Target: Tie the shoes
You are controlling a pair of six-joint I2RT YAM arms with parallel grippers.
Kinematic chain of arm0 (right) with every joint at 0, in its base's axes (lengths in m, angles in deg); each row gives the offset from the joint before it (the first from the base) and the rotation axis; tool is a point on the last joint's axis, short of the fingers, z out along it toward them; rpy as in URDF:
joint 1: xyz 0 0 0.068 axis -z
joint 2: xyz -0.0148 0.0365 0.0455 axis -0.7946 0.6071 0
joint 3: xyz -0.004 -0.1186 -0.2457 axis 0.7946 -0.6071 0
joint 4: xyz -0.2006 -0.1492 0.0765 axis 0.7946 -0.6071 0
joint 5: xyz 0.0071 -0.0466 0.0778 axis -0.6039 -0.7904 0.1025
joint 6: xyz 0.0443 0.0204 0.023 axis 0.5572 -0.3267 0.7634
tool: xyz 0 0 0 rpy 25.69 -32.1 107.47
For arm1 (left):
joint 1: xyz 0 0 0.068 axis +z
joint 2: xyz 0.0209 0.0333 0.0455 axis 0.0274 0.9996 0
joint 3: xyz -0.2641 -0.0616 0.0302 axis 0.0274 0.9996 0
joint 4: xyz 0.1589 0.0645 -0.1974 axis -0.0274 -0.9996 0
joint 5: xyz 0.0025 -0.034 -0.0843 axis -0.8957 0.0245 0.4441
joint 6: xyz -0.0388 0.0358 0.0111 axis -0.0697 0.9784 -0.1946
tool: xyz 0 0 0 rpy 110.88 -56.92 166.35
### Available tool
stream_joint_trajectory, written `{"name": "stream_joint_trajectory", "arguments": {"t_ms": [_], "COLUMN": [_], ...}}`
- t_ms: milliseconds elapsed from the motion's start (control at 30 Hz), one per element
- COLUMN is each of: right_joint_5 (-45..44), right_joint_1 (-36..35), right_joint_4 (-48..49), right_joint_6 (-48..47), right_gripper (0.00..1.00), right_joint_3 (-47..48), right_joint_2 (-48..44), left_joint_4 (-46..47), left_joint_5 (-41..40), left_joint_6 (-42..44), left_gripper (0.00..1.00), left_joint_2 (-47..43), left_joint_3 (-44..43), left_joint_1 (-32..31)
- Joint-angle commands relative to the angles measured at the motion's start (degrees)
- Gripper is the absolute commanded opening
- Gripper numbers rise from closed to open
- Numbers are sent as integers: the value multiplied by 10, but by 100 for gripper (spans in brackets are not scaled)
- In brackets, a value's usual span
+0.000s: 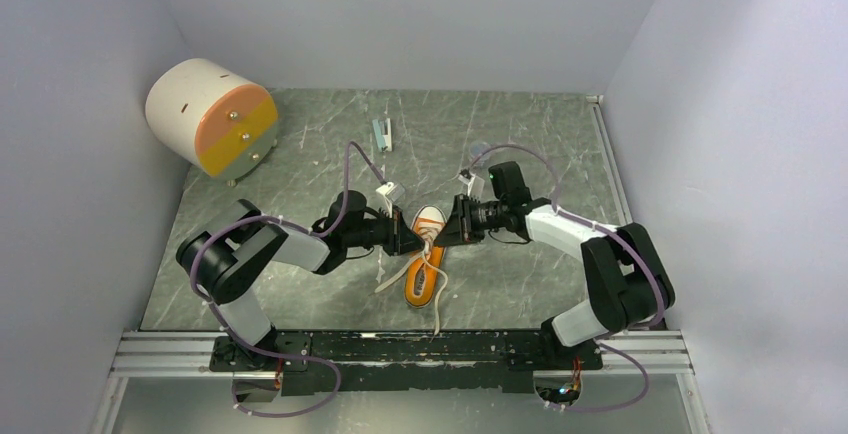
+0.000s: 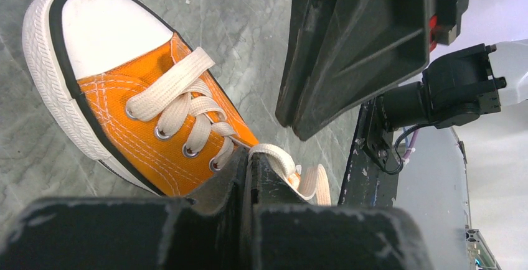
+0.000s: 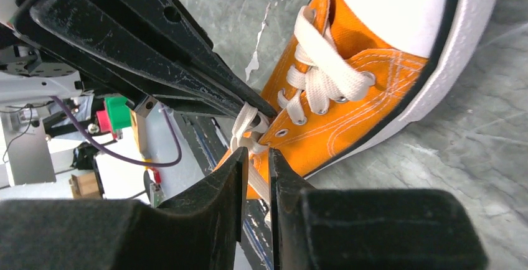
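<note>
The orange shoe point(image 1: 428, 254) with its white toe cap lies mid-table, toe pointing away from the arm bases. Its white laces point(image 1: 436, 299) trail toward the near edge. My left gripper point(image 1: 412, 244) reaches in from the left and is shut on a lace loop point(image 2: 277, 157) at the top eyelets of the shoe point(image 2: 143, 114); its tips point(image 2: 249, 155) are pressed together. My right gripper point(image 1: 447, 234) comes in from the right. Its jaws point(image 3: 257, 152) stand a narrow gap apart, a lace strand point(image 3: 249, 121) running between them beside the shoe point(image 3: 355, 96).
A white cylinder with an orange face point(image 1: 212, 116) stands at the back left. A small clip-like item point(image 1: 382, 134) lies at the back centre. Grey walls close in on three sides, and an aluminium rail point(image 1: 400, 349) runs along the near edge.
</note>
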Motion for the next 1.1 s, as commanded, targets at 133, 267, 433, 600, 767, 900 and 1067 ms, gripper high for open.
{"name": "stream_joint_trajectory", "arguments": {"t_ms": [133,267,433,600,767,900,1067], "right_joint_5": [16,19,28,33,32,28,34], "right_joint_1": [-19,-20,-21,-26,-32,-34,-34], "right_joint_4": [108,136,154,174,186,193,213], "right_joint_6": [58,74,86,102,110,111,123], "right_gripper": [17,17,21,23,25,28,23], "right_joint_3": [-36,-43,-46,-49,-54,-62,-72], "right_joint_2": [21,24,32,34,44,47,52], "left_joint_4": [44,41,50,59,71,85,95], "left_joint_5": [24,29,32,36,39,41,39], "left_joint_6": [-6,-6,-11,-16,-23,-31,-39], "left_gripper": [5,5,5,5,5,5,5], "left_joint_2": [2,7,11,18,22,24,23], "left_joint_3": [-12,-13,-12,-13,-12,-7,-4], "left_joint_1": [-1,-2,-2,-2,-2,-2,-2]}}
